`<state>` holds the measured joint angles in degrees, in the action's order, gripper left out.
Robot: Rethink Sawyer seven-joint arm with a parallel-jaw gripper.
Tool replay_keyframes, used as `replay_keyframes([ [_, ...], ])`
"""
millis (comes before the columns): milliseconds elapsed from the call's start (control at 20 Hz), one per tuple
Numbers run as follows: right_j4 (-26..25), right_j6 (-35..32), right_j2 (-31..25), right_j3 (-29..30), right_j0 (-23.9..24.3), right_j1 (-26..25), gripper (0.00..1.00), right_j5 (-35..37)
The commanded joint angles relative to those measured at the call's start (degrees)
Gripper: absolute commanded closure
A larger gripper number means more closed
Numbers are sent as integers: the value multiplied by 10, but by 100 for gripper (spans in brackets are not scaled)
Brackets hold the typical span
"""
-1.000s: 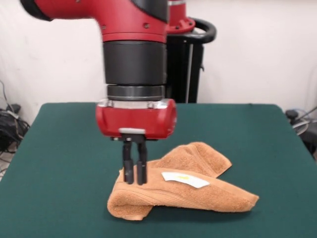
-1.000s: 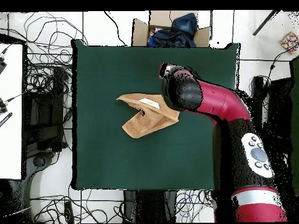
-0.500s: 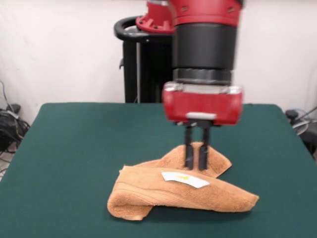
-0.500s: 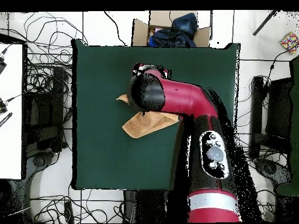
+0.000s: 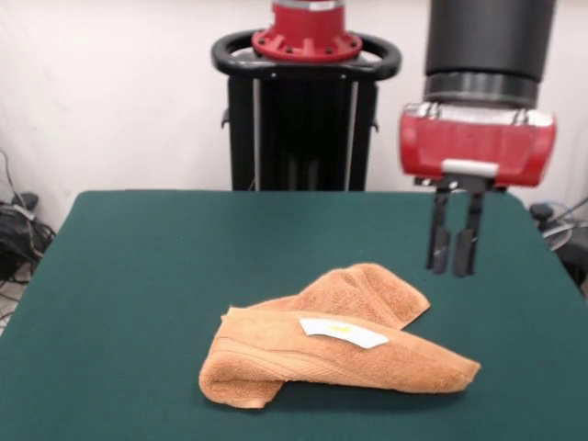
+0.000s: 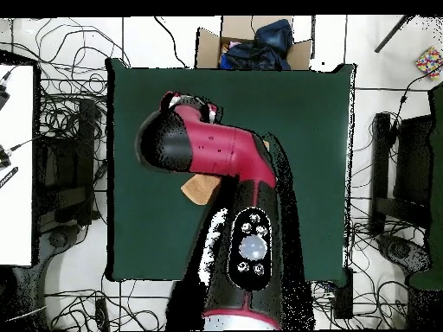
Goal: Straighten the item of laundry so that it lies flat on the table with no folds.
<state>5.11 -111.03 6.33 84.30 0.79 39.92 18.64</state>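
The towel (image 5: 331, 354) lies bunched and folded over itself on the green desk (image 5: 138, 276), down and to the left of the tool in the front view, its white label (image 5: 343, 333) facing up. The tool (image 5: 451, 266) hangs in the air clear of the cloth, carrying nothing, its two fingers (image 5: 439, 243) close together with a narrow gap between them. From overhead the arm (image 6: 225, 160) hides most of the towel.

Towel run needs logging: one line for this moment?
towel: folded, on table | tool: raised, empty, right of towel in front view
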Motion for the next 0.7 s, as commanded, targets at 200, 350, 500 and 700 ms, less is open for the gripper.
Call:
replay_keyframes([
  [200, 109, -278, 103, 45, -51, -49, 100, -28],
  [350, 92, -245, 104, 32, -53, -59, 100, -18],
  [500, 67, -207, 91, 19, -47, -71, 100, -12],
  [700, 48, -184, 91, 2, -54, -91, 100, -9],
])
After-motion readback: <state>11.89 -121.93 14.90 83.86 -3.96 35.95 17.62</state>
